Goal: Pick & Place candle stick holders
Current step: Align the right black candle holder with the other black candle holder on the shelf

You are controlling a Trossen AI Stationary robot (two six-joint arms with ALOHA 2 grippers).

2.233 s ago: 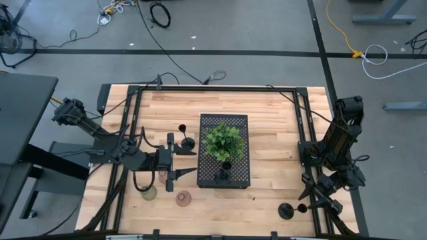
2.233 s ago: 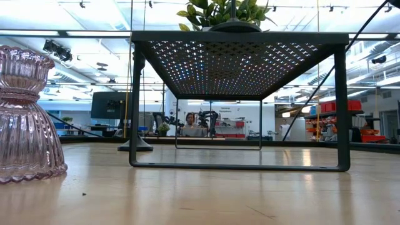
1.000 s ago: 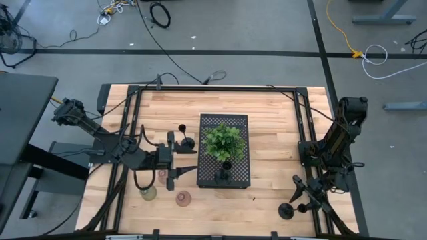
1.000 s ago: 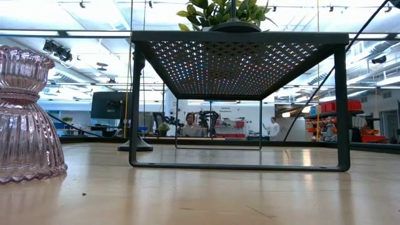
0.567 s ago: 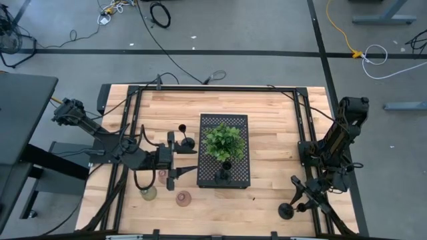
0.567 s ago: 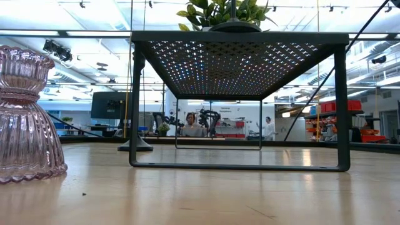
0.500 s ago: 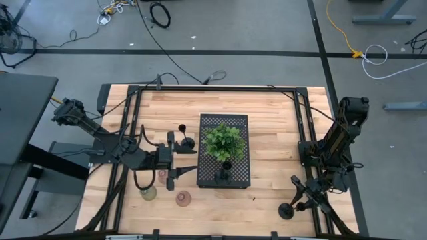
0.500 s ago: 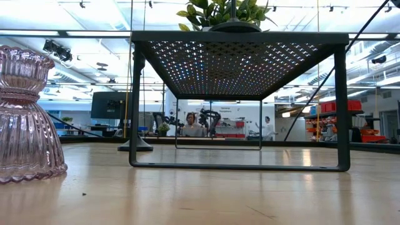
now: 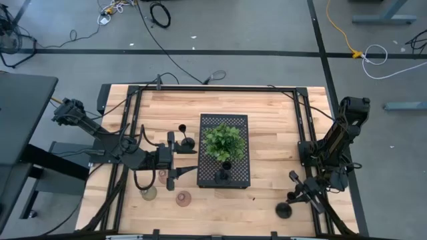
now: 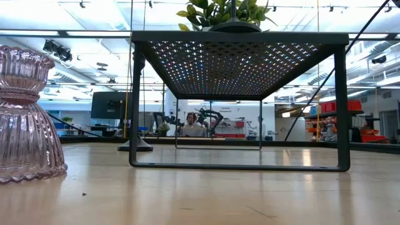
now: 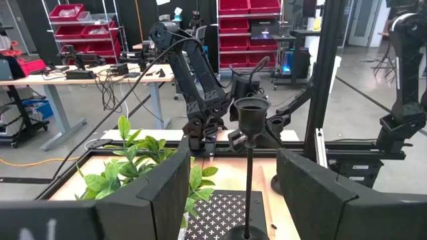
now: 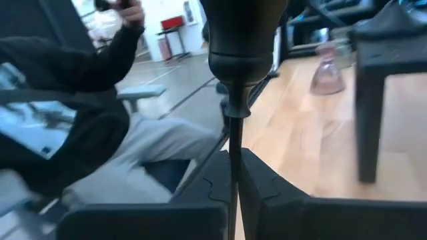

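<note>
My right gripper (image 9: 292, 196) is shut on a black candle stick holder near the table's near right corner. Its round base (image 9: 284, 209) shows in the high view, its cup (image 12: 243, 40) in the right wrist view. My left gripper (image 9: 179, 159) hovers open left of the black perforated tray (image 9: 235, 127). Another black holder (image 11: 248, 120) stands on the tray's near end, ahead of the open fingers. One more black holder stands left of the tray. Pink (image 9: 182, 198) and olive (image 9: 148, 193) holders sit near the front edge. My right gripper pinches the black holder's thin stem (image 12: 233, 157) between its two fingers, a short way below the cup. The fingers come level from the table's right side and lie across the stem. Whether the base rests on the table or hangs just above it, I cannot tell.
A green leafy plant (image 9: 223, 141) stands on the tray's middle. The tray stands on legs (image 10: 340, 106), with room beneath. A ribbed pink glass holder (image 10: 28, 119) fills the low view's left. A black frame (image 9: 213, 87) rims the table. A seated person (image 12: 73, 100) shows beyond the near edge.
My right gripper has shut on the black holder's stem, after standing open around it, and has rolled a little about its own axis. The holder's base has stayed near the same spot. The left arm has kept still.
</note>
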